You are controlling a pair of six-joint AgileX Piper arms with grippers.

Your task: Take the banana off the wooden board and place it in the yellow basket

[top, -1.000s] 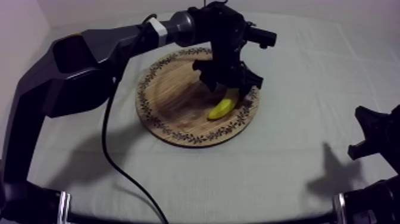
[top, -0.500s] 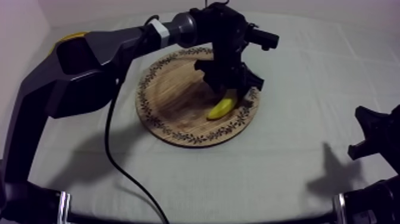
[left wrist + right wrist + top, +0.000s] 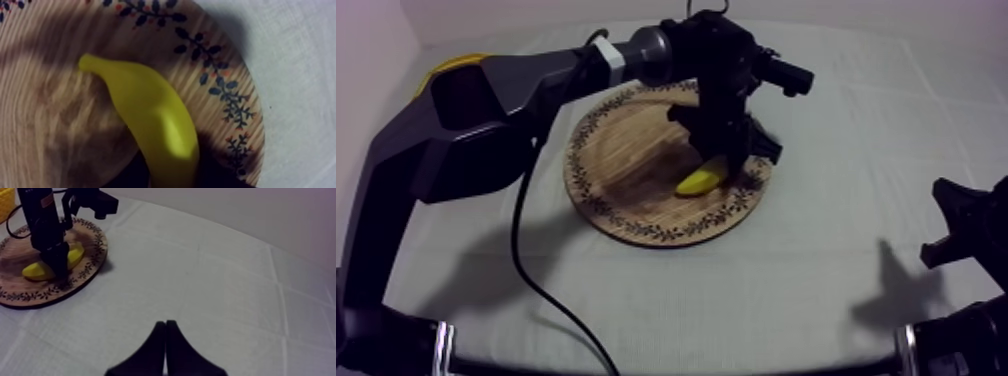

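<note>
— Banana [image 3: 698, 180]: where is it?
— Lying on the round wooden board [image 3: 621, 170], near the leaf-patterned rim. It is smooth, curved and bright yellow against the ribbed grain.
— Left gripper [image 3: 728, 158]?
— Down over it, black fingers closing round one end of the banana.
— Right gripper [image 3: 165, 323]?
— Low over the cloth, fingers pressed together in a narrow wedge, holding nothing.
— Surface?
— Grey-white cloth [image 3: 816, 280], creased into faint squares, with a pale wall behind. The yellow basket [image 3: 4, 200] sits beyond the board.
</note>
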